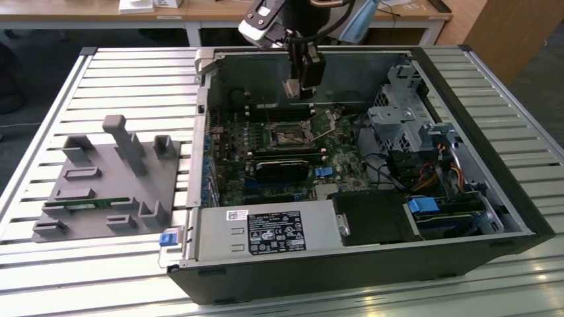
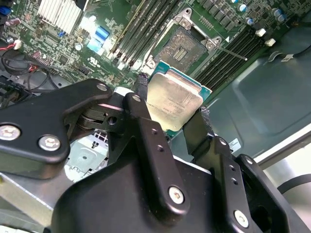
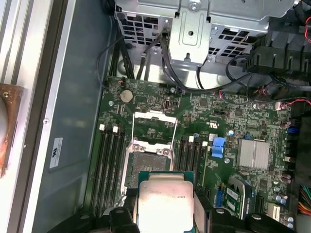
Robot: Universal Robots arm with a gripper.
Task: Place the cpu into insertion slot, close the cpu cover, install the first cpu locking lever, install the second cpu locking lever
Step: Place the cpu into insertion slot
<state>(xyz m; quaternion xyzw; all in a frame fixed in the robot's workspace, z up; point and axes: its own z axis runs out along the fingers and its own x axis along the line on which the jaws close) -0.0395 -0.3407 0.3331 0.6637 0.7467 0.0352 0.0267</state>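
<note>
Exterior view's left: a grey holder tray [image 1: 110, 181] sits on the slatted desk [image 1: 53, 86], untouched. Middle: an open computer case [image 1: 352, 264] lies on its side with the green motherboard [image 1: 264, 178] exposed. The hand [image 1: 300, 91] hangs inside the case above the board, over the socket area and well clear of it.

In the second wrist view its two fingers [image 2: 146, 126] are closed part-way onto the cpu [image 2: 172, 97]. They pinch it by opposite edges, silvery top facing the camera. The socket [image 2: 187, 48] sits beyond the chip with its pin field bare and nothing in it. In the first wrist view the cover [image 3: 154, 113] looks swung up and open past the socket, though the angle makes that hard to confirm. A thin lever [image 2: 231, 52] sticks out free beside the socket. Exterior view's right: drive cage [image 1: 401, 125] and cables, not involved.

Step in hand: the first one, placing the cpu. This is the carry-and-align part, with the chip in the air and not seated. The cover and both levers are not yet done.

Judgement: the placing calls for squaring the chip's edges with the socket frame in the right orientation. It then needs a flat, straight descent and a gentle release. A tilted drop could bend pins.
</note>
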